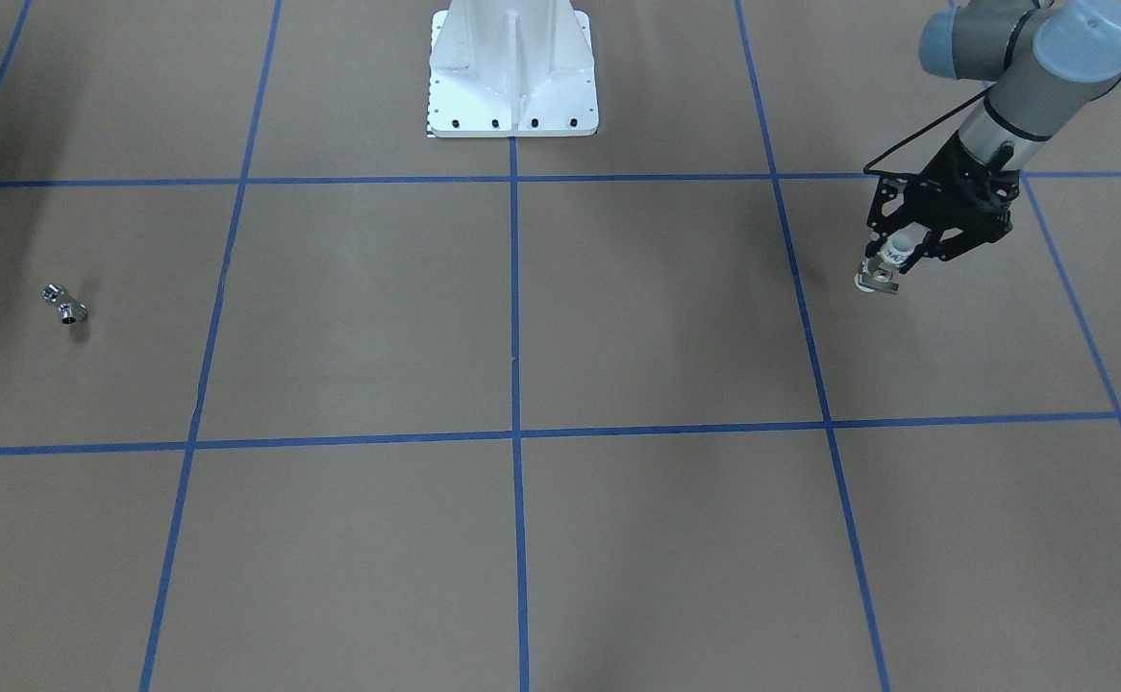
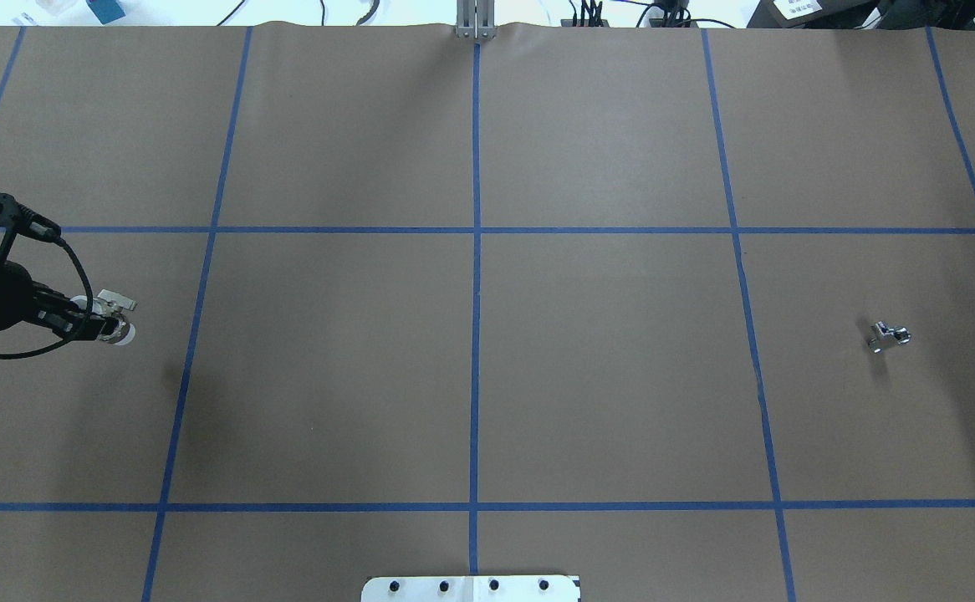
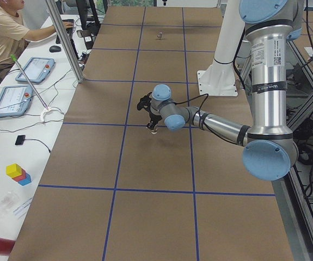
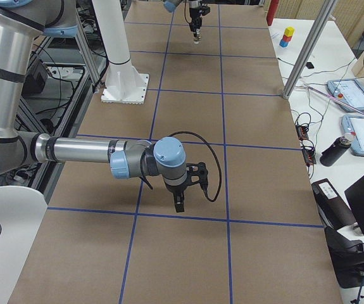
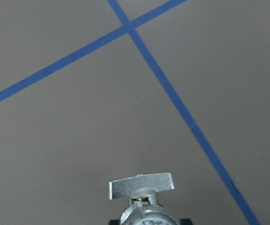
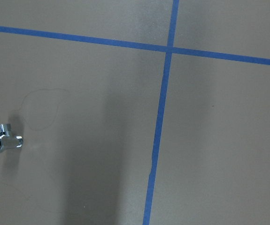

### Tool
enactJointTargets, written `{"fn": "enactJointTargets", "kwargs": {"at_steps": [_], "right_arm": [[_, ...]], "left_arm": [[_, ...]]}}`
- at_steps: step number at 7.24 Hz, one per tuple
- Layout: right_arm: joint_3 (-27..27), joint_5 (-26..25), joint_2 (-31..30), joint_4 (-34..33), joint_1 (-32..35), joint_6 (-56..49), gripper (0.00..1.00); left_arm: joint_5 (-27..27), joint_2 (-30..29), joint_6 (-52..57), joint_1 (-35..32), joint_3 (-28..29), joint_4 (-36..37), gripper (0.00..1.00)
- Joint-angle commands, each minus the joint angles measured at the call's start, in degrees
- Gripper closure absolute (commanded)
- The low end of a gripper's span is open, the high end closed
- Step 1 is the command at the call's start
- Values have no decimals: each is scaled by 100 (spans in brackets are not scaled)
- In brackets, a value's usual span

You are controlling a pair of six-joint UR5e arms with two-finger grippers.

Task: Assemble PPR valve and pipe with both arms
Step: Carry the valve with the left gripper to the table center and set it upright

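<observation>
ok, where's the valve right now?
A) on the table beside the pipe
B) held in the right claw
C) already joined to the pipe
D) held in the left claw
D: the left claw is closed on the PPR valve, while the pipe lies by itself on the table, far off on the other side.

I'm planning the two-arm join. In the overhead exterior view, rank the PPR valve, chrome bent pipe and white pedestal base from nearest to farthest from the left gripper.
1. White-ringed silvery metal PPR valve: clamped in the left gripper, at the far left.
2. White metal pedestal base: bottom edge, centre.
3. Shiny chrome bent pipe: far right side, lying alone.
</observation>
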Motion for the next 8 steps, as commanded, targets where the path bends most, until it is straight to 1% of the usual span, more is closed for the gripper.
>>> {"fn": "enactJointTargets", "kwargs": {"at_steps": [1,2,3,4,5,6,8], "right_arm": [[-14,0,0,-2,0,0,0],[-14,0,0,-2,0,0,0],[-14,0,0,-2,0,0,0],[-23,0,0,-2,0,9,0],[-32,0,0,-2,0,9,0],[-32,0,0,-2,0,9,0],[-32,0,0,-2,0,9,0]], "left_arm": [[45,-924,-1033,90,-203,770,100],[71,-1644,-1221,203,-203,1548,100],[306,-2330,-1492,448,-194,2339,100],[561,-2876,-1721,868,-116,2791,100],[781,-3482,-2298,1194,181,3022,100],[992,-3897,-2512,1406,549,3024,100],[1292,-4732,-2760,1636,1524,3015,100]]}}
